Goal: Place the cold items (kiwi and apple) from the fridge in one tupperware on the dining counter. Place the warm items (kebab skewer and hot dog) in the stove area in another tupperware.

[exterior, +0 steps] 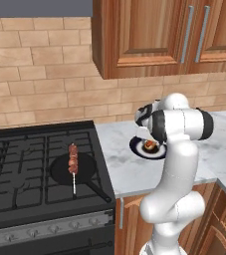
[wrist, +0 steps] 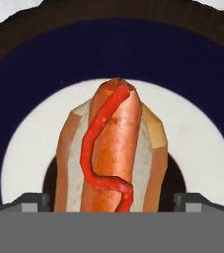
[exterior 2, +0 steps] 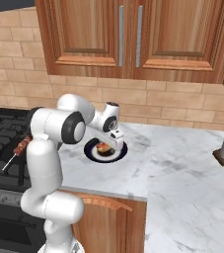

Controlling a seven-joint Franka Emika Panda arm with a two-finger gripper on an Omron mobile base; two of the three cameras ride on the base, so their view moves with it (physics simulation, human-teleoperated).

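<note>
The white arm's two-finger gripper (wrist: 111,201) hangs directly over the hot dog in its tan bun with a red squiggle of sauce (wrist: 112,153), its jaws spread wide, one dark fingertip (wrist: 29,201) on each side of the bun and neither touching it, so nothing is gripped. The hot dog lies in the middle of a round plate with a dark centre, a white ring around it and a dark blue rim (wrist: 202,74), which sits on the white marbled counter (exterior: 129,169) just right of the black gas stove (exterior: 15,164). On the stove, a kebab skewer of reddish-brown meat chunks on a pale stick (exterior: 73,162) rests across a round black frying pan (exterior: 87,169), its stick end pointing toward the near edge. Brown wooden wall cabinets with metal bar handles (exterior 2: 128,34) hang above the counter, against a tan brick wall (exterior: 35,84).
</note>
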